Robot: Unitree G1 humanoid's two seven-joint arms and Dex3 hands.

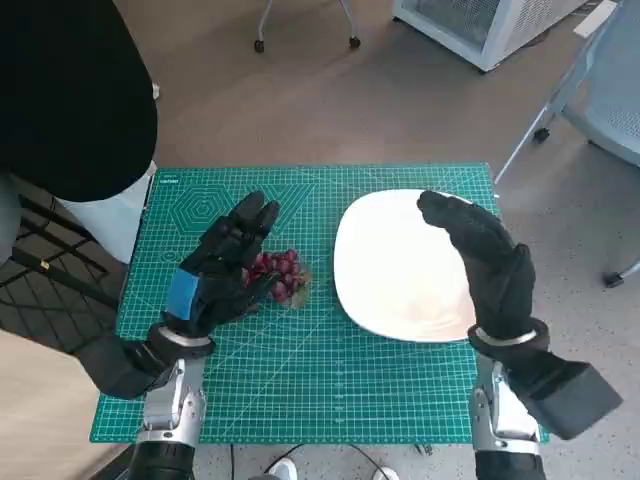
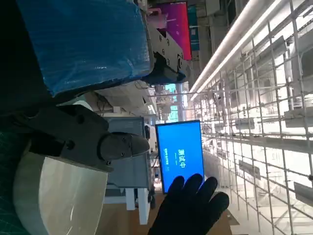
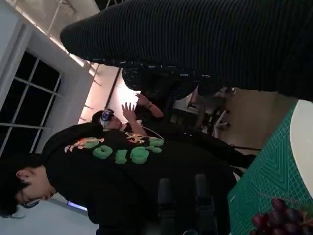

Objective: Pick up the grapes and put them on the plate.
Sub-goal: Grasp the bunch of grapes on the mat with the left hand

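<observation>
A small bunch of dark red grapes (image 1: 278, 276) lies on the green cutting mat (image 1: 300, 380), left of the white plate (image 1: 395, 290). My left hand (image 1: 222, 268) hovers just left of the grapes with its fingers spread over them, holding nothing. My right hand (image 1: 485, 258) is raised over the plate's right side, fingers apart and empty. In the right wrist view the grapes (image 3: 279, 220) show on the mat (image 3: 266, 181) beside the plate's edge (image 3: 304, 132). The left wrist view shows the plate (image 2: 58, 200) and my right hand (image 2: 190, 208).
A person in black (image 1: 70, 90) stands at the mat's far left corner; people (image 3: 122, 166) also show in the right wrist view. Chair legs and a white unit (image 1: 480, 25) stand on the floor beyond the table. A blue screen (image 2: 180, 154) shows in the left wrist view.
</observation>
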